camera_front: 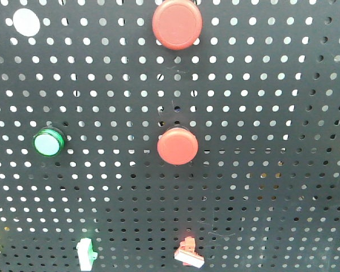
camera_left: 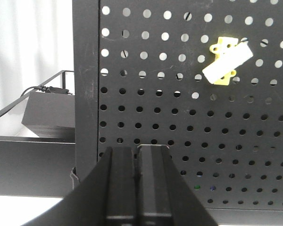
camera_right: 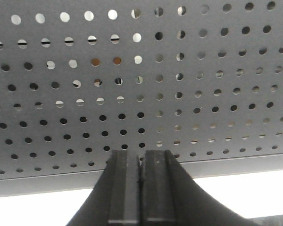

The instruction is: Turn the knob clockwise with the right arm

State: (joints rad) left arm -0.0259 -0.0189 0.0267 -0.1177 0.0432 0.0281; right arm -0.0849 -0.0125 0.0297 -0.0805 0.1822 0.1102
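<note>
Before a bare stretch of pegboard [camera_right: 188,84], the right gripper [camera_right: 140,188] has its jaws pressed together on nothing. The left gripper [camera_left: 137,183] is likewise closed, below a yellow knob [camera_left: 226,61] (tilted). In the front view sit two red buttons [camera_front: 177,146], a green button [camera_front: 48,142], and a red knob [camera_front: 188,254] low down.

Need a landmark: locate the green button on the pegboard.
Front view: green button sits on the pegboard's left, level with the lower red button.
</note>
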